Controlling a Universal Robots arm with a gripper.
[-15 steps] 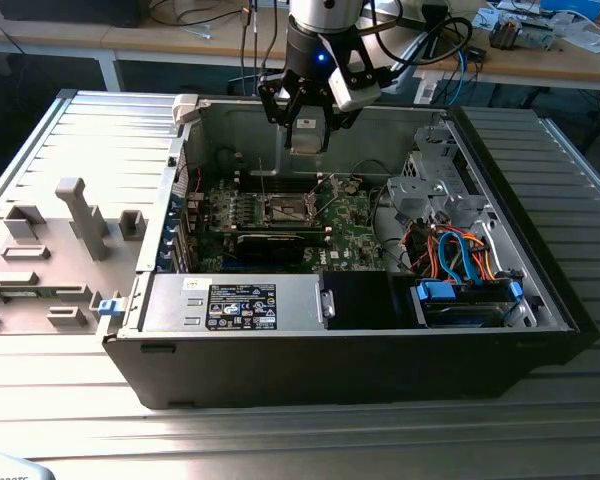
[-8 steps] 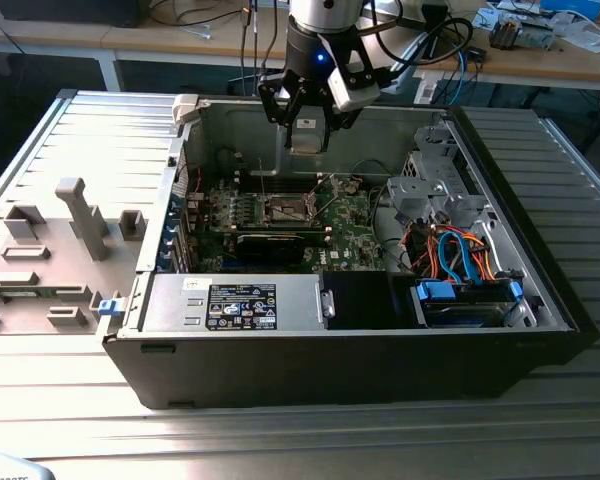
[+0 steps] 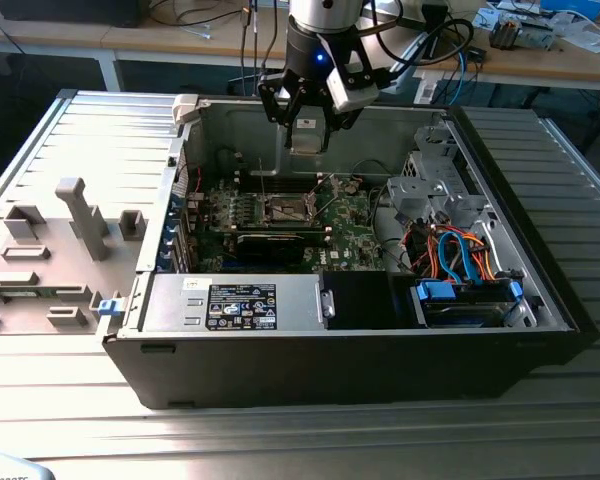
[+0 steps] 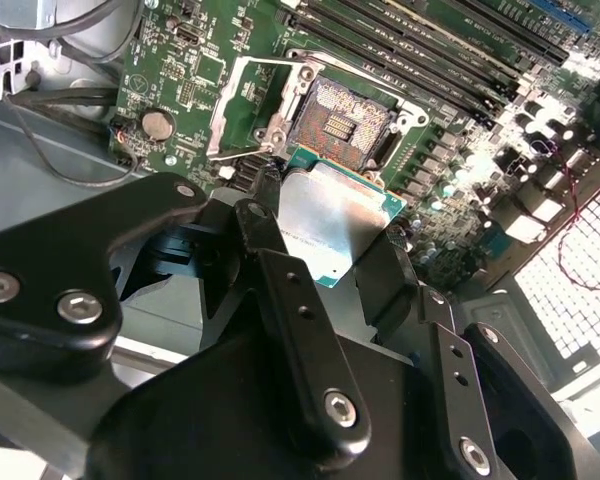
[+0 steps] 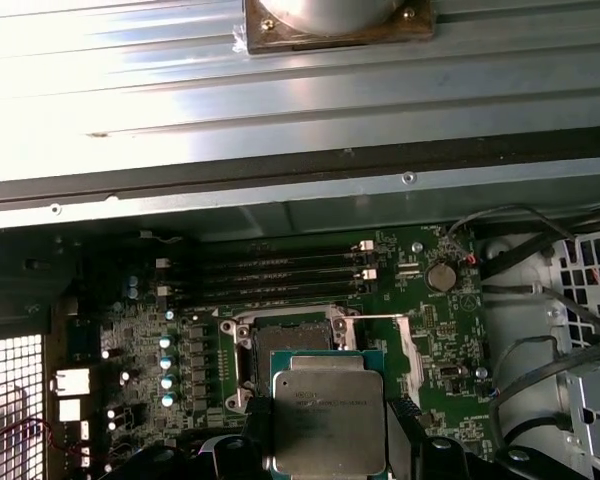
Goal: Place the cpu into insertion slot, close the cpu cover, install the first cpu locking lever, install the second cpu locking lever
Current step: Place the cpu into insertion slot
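- Holding the cpu [image 4: 332, 215] clenched between our fingers [image 4: 290, 300], we hover above the insertion slot [image 4: 345, 125].
- Tilted or offset lowering could, we judge, damage that slot.

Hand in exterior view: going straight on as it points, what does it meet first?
Probably the insertion slot, met by the cpu that the hand holds; alignment and depth unclear.

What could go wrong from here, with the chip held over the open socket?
1. The end effector grips the chip above the bare socket. If it lands skewed, it could bend the exposed contacts.
2. A thin wire lever stands up beside the socket. The wide fingers might snag it on the way down.
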